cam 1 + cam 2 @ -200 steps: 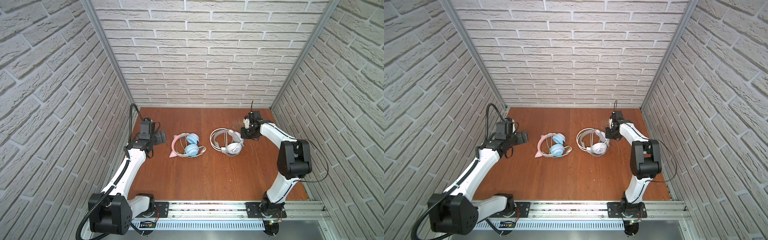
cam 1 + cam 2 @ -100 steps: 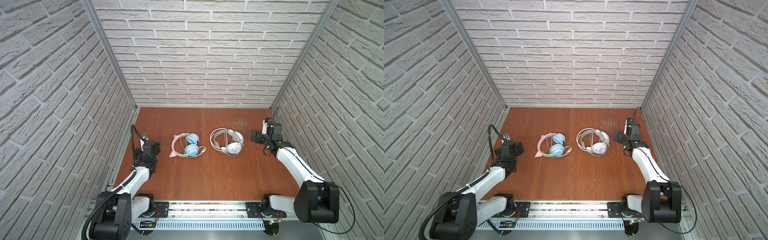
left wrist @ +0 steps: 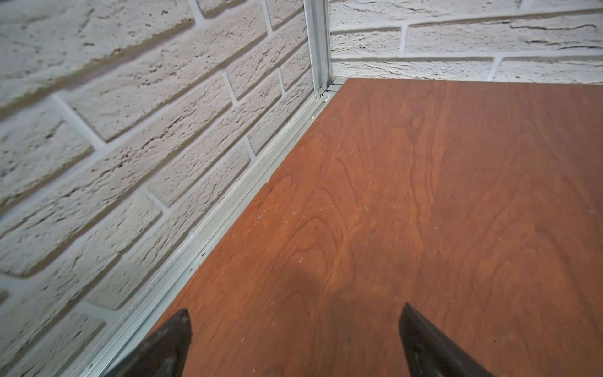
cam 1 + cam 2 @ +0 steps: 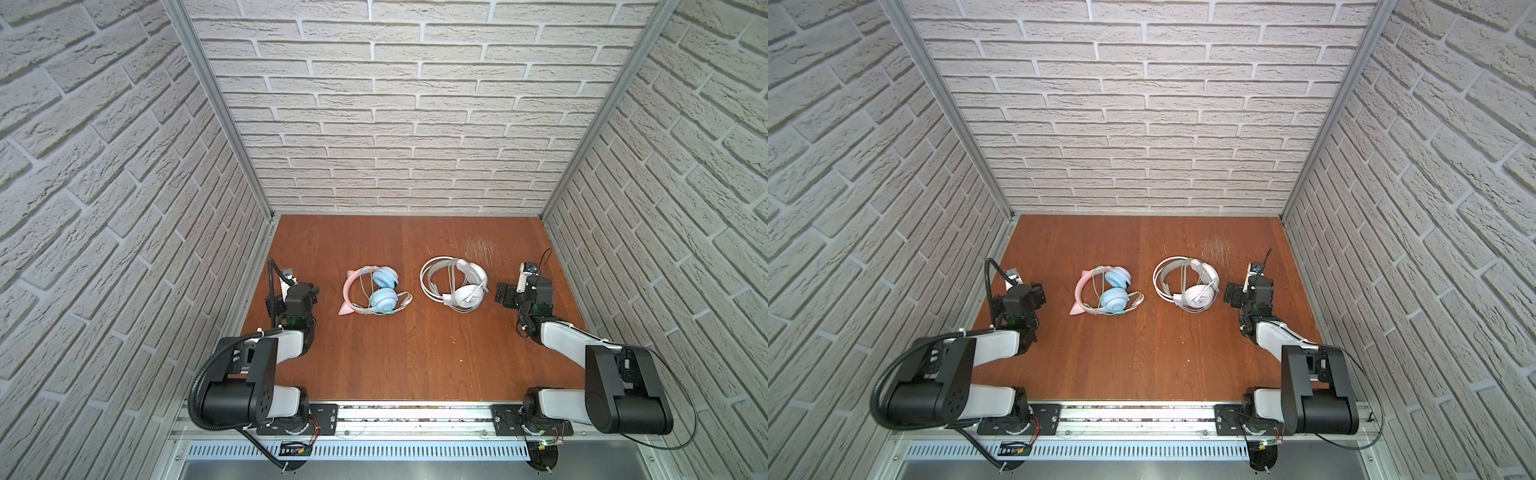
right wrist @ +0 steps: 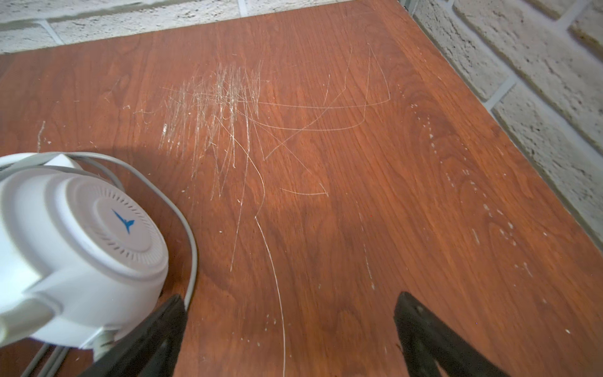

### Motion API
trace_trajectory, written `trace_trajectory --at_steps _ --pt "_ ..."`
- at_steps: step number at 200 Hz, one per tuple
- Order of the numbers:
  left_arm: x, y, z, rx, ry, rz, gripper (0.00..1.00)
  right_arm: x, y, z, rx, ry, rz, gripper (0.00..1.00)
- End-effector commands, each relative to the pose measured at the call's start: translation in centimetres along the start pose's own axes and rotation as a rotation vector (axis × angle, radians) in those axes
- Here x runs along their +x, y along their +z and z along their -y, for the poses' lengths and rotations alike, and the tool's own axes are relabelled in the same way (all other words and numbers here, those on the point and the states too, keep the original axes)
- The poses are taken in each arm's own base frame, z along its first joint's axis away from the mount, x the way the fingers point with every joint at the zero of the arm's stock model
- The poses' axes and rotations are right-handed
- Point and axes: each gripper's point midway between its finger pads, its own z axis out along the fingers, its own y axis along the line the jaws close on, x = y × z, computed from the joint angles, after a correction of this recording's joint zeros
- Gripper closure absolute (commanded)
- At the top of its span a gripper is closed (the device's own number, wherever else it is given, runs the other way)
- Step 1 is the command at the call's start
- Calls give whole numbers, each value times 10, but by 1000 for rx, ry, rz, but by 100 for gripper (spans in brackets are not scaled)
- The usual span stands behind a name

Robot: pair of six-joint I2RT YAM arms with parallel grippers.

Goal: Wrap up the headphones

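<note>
Two pairs, cables looped | white headphones (image 4: 469, 295) | pink-blue headphones (image 4: 383, 300) | left pincer (image 3: 295, 310), right pincer (image 5: 290, 297) released

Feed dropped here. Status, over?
Left claw open, empty. Right claw open, beside white headphones. Pink headphones untouched on table. Nothing blocking.

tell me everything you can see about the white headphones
The white headphones are an all-white over-ear pair, smooth plastic by the look, lying on the wooden table, right of the middle in both top views. Their headband arcs to the left there, the two round earcups to the right. The right wrist view shows a ring of slots and a small blue logo on one cup. The pale cable loops around band and cups. Nothing grips them; the open right gripper stands close beside.
</note>
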Motion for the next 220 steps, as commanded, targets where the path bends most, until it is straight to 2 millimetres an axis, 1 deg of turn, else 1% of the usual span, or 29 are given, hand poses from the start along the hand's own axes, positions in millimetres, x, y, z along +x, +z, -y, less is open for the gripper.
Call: trace_trajectory --at_steps 1,9,16,40,57,86,101,111,125,153,171,189,220 --pt "-31 10 10 57 -44 98 2 -33 -1 -22 -123 7 150 0" --pt "-29 11 13 79 -33 81 2 -34 0 -31 -175 -15 164 0" --pt "-30 12 13 84 -40 98 2 -34 1 -37 -204 -39 169 0" --pt "-29 14 16 111 -45 87 2 -32 1 -37 -199 -37 158 0" --pt "-28 16 19 126 -39 69 2 -31 -4 -41 -215 -58 188 0" --pt "-27 22 30 187 -14 40 2 -29 -9 -50 -266 -88 220 0" --pt "-25 24 37 220 -1 25 2 -23 -10 -56 -304 -112 233 0" --pt "-25 26 37 223 3 18 2 -16 -6 -56 -310 -101 248 0" --pt "-25 25 37 224 -1 21 2 -19 -7 -68 -389 -120 309 0" --pt "-25 26 37 227 -1 19 2 -14 -11 -64 -375 -132 258 0" --pt "-25 26 38 231 -3 18 2 -17 -8 -68 -392 -139 281 0" --pt "-25 26 37 228 -3 17 2 -16 -3 -69 -387 -147 256 0" --pt "-25 26 38 230 -3 19 2 -16 -2 -71 -378 -155 250 0"
